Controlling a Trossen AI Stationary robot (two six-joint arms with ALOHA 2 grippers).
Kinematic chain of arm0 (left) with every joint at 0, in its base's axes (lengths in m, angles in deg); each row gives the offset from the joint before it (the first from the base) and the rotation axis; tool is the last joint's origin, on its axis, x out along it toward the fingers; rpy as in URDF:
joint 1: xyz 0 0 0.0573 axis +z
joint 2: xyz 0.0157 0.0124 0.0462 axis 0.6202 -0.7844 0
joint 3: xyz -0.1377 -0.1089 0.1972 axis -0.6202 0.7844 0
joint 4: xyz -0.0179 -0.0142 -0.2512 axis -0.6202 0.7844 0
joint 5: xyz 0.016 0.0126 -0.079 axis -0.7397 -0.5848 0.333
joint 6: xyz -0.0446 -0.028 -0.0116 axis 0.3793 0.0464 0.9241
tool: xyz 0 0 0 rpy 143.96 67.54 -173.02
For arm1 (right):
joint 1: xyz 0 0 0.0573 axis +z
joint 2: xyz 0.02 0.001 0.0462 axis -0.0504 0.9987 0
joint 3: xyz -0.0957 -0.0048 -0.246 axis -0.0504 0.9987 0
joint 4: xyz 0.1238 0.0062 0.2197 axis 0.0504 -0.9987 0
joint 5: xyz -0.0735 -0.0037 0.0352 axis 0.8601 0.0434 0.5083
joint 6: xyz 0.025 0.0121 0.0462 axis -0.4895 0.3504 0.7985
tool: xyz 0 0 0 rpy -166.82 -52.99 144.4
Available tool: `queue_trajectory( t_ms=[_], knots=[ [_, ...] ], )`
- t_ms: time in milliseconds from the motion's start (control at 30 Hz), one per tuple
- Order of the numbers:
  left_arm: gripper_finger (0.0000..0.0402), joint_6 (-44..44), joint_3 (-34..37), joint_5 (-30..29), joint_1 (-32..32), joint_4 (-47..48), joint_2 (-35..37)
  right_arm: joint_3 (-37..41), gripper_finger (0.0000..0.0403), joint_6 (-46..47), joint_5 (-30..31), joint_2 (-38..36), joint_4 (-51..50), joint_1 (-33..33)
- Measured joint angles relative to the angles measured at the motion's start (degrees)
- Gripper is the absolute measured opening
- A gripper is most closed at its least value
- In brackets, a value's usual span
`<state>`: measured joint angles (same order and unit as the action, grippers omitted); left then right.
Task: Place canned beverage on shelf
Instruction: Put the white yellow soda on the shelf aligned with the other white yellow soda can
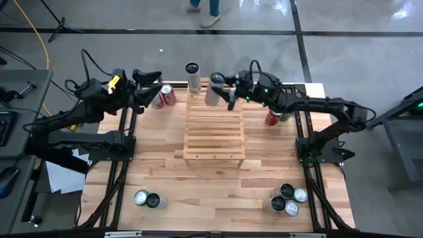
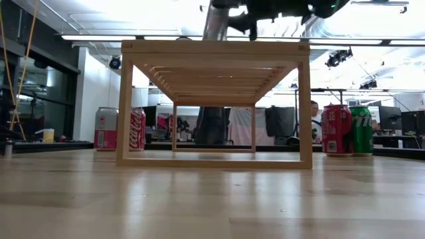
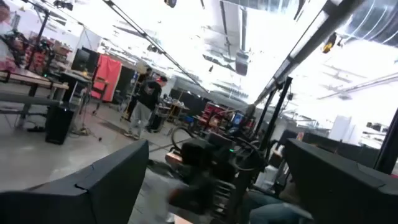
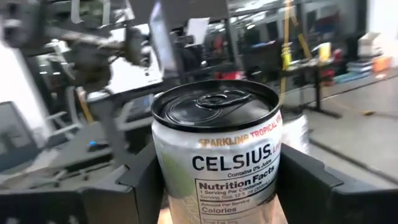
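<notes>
Above the shelf's (image 1: 214, 129) far edge, right fingers (image 1: 222, 94) clasp a Celsius can (image 1: 215, 90) for placing; left fingers (image 1: 147, 86) spread empty.

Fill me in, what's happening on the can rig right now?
The right gripper is shut on a silver Celsius can, holding it over the far edge of the wooden shelf; the can isn't set down yet. The left gripper is open and empty, waiting near a red can by the shelf's far left corner. Another slim can stands on the shelf, a red and a green can sit to its right, and more cans wait at the near edge.
</notes>
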<state>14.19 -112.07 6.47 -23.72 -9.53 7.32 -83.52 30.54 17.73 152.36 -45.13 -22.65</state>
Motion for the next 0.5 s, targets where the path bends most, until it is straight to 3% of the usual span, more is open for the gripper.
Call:
queue_trajectory(
  t_ms=[200, 500],
  knots=[
    [0.0364, 0.64, 0.02, 0.0, 0.0, -1.93, 0.02, -7.07, 0.023, -2.36, 0.13, 7.9, -2.2, -3.28],
    [0.0364, 1.6, 0.02, 0.02, -0.02, -2.07, 0.51, -10.41, 0.023, -2.92, 2.8, 11.47, -5.93, -6.44]
  ],
)
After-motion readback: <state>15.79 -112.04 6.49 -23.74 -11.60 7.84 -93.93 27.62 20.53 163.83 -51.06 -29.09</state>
